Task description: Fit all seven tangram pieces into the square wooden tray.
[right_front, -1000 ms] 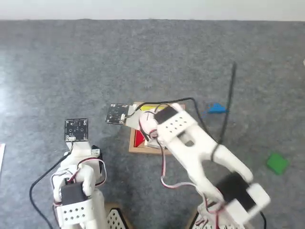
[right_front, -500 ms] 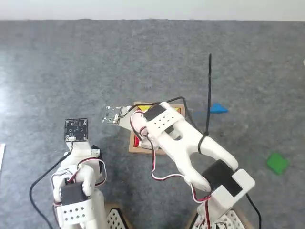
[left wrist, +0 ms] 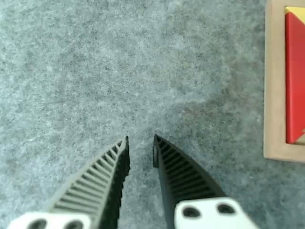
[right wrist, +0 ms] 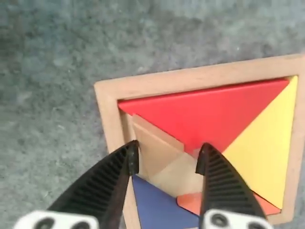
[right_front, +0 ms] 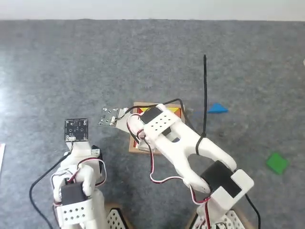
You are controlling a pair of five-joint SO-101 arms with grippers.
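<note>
Right gripper (right wrist: pixel 167 155), jaws apart and empty, hangs over the wooden tray (right wrist: pixel 107 124). Left gripper (left wrist: pixel 140 142), slightly parted, holds nothing. We judge the green piece (right_front: pixel 277 162), well apart from the tray, light, stiff and thin; pinch across opposite edges.
</note>
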